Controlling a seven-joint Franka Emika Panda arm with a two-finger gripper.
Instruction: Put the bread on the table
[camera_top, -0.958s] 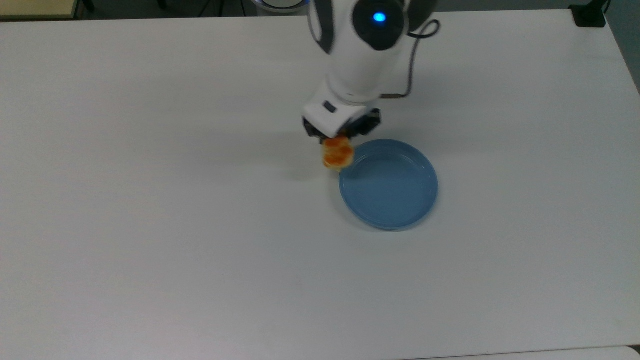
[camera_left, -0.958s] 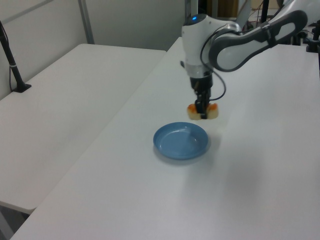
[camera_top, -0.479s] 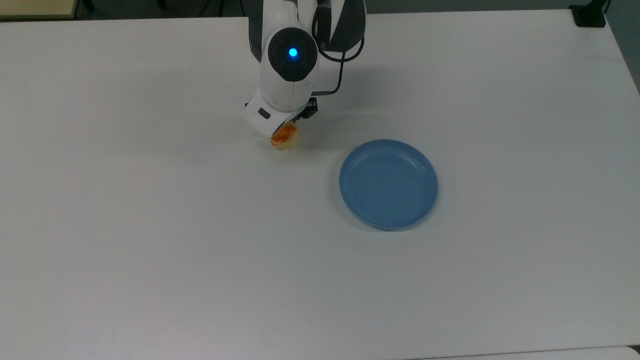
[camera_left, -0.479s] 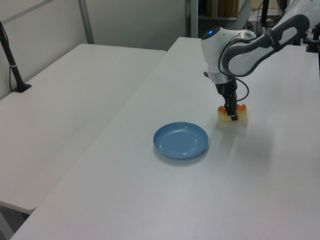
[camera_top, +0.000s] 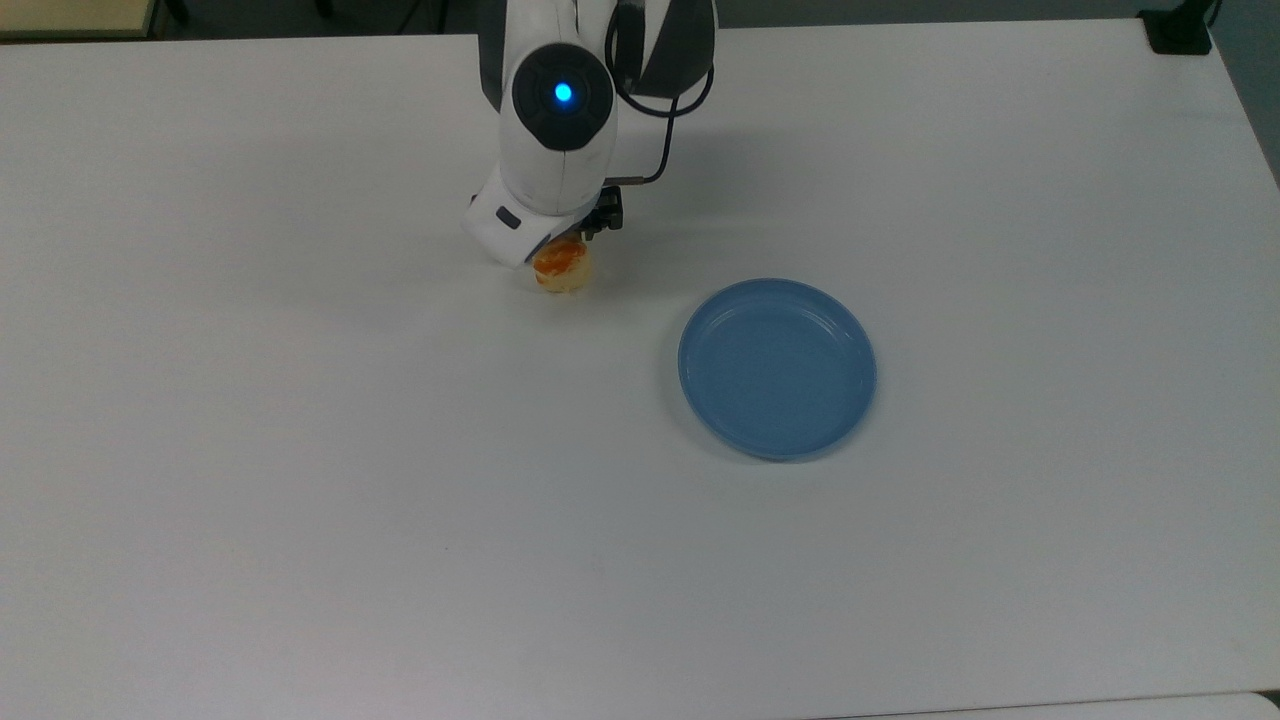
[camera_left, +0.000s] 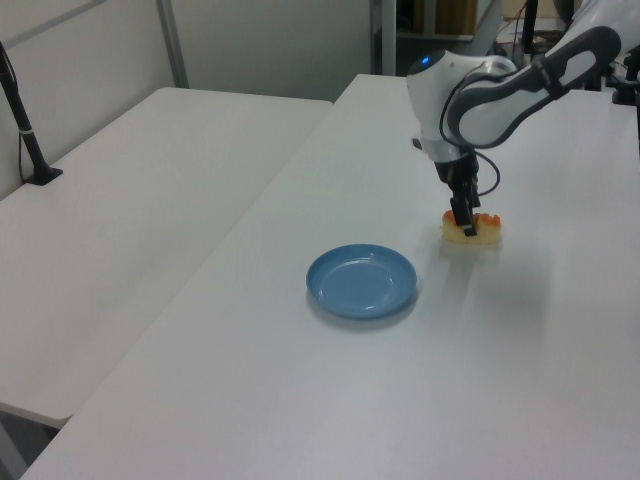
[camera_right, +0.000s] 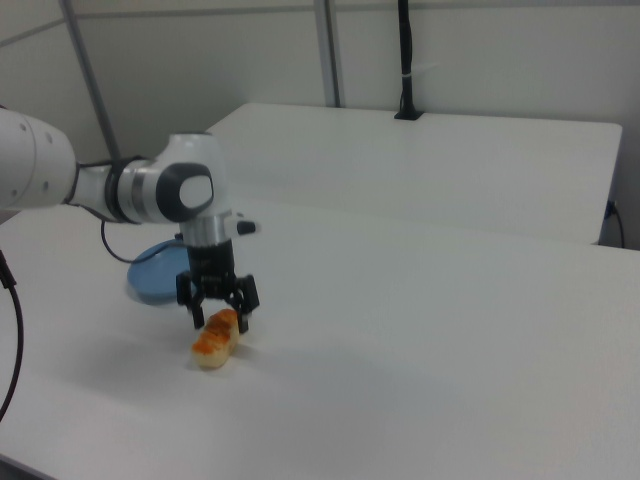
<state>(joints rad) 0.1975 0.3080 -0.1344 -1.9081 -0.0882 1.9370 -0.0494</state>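
**White tabletop, bread set down between spread fingers**

White, smooth and matte: the table (camera_top: 300, 450) (camera_left: 520, 380) (camera_right: 450, 350), bare over most of its width. Wide open room on every side of the gripper (camera_right: 220, 320) (camera_left: 465, 225). Far edge of the table well behind the fingers in the top view, near edge far in front, both side edges a long way off.

Fingers (camera_right: 196, 316) spread apart, pointing straight down, one on each side of the bread (camera_top: 560, 268) (camera_left: 475, 232) (camera_right: 215, 340) in the right view. Not pinching it. Bread lying flat on the table, orange glaze up, one end between the fingertips and the other reaching out toward the camera in the right view.

Nearest obstacle: a round blue plate (camera_top: 690, 330) (camera_left: 312, 285) (camera_right: 150, 285), apart from the fingers, on the top view's right and a little nearer the camera, with bare table between its rim and the bread.

Above the fingers, the white arm (camera_top: 560, 120) with a blue light and a looping black cable.

Beyond the table, a second white table (camera_left: 130, 200) (camera_right: 420, 160) with a black post (camera_left: 25, 130) (camera_right: 405, 60) at its edge, then pale wall panels.
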